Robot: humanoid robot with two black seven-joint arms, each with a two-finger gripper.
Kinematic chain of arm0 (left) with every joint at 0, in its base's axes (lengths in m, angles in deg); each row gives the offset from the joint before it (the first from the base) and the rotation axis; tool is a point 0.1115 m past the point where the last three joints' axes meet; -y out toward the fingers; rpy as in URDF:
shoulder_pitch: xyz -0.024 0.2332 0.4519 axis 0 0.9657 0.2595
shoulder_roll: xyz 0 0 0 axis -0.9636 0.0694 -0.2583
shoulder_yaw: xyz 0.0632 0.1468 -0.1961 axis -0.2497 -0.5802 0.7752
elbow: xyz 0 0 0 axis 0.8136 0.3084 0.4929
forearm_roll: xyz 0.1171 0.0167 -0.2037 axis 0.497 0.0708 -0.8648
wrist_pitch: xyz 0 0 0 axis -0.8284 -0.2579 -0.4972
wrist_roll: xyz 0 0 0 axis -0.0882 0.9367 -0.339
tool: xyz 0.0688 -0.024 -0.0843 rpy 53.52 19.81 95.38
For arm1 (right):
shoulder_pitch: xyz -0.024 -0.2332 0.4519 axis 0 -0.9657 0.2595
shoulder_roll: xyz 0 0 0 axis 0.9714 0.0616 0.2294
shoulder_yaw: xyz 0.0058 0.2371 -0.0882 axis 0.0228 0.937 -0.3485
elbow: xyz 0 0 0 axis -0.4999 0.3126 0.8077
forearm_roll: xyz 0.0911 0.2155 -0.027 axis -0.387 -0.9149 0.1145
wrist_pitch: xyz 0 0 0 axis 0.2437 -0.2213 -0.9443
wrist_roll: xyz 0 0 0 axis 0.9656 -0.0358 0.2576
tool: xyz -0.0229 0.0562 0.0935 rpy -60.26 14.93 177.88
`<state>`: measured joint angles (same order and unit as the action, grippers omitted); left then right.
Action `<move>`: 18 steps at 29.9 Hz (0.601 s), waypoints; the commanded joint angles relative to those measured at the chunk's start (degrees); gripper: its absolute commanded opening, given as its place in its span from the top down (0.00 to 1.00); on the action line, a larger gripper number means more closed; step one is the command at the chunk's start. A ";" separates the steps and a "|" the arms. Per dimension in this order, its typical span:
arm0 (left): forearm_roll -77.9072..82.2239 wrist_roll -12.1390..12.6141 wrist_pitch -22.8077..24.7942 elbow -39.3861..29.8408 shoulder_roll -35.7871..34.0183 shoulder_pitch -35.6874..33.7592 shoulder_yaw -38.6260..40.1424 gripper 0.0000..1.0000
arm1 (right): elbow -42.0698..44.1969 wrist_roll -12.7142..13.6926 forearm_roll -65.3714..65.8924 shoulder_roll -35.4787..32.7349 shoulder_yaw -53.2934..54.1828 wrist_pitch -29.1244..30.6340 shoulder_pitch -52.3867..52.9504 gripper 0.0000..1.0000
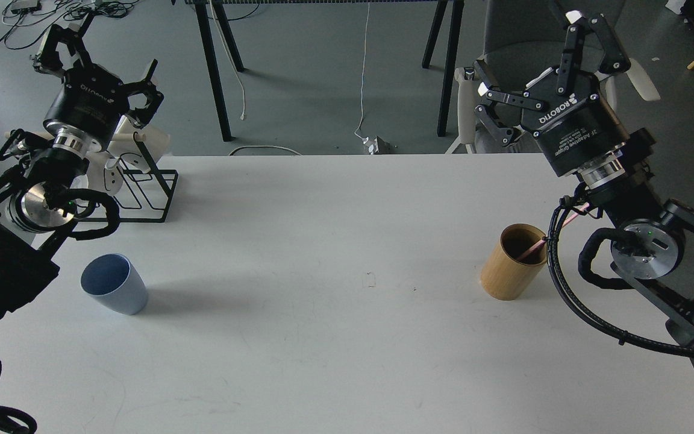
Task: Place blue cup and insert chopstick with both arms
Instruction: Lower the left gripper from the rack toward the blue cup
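The blue cup (115, 292) stands upright at the left of the white table (335, 313), mouth open and with nothing in it. The pink chopstick (532, 248) leans inside a tan bamboo holder (512, 261) at the right; its upper end passes behind my right arm's cable. My left gripper (99, 57) is raised high at the far left, above and behind the cup, fingers spread and holding nothing. My right gripper (540, 54) is raised above and behind the holder, open and holding nothing.
A black wire rack (148, 193) with white mugs (142, 141) stands at the table's back left, just below my left wrist. Beyond the far table edge are black table legs (214, 72), a grey chair (522, 36) and floor cables.
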<state>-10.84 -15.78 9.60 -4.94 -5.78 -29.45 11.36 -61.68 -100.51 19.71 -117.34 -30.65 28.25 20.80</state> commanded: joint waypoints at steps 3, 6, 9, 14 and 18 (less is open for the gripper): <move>-0.18 -1.97 0.00 0.11 0.02 0.23 0.00 0.00 | -0.04 0.00 -0.09 1.57 2.41 -0.35 0.01 0.01; -0.44 -4.25 0.00 0.46 -0.07 0.23 0.61 0.00 | 0.04 0.00 0.00 2.27 3.56 -0.44 0.01 0.01; -0.79 -5.40 0.00 0.73 0.02 0.32 2.19 0.00 | 0.22 0.00 0.00 3.06 3.56 -0.44 0.01 0.01; -0.97 -5.84 0.00 0.73 1.68 -0.21 4.30 0.00 | 0.22 0.00 0.00 3.24 3.47 -0.35 0.01 0.01; -0.71 -6.37 0.00 0.90 3.36 -0.21 7.64 0.00 | -0.04 0.00 -0.09 2.89 3.65 -0.35 0.01 0.01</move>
<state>-11.75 -21.80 9.60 -4.12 -3.38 -29.57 16.96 -61.46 -100.51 19.69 -114.11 -27.13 27.86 20.80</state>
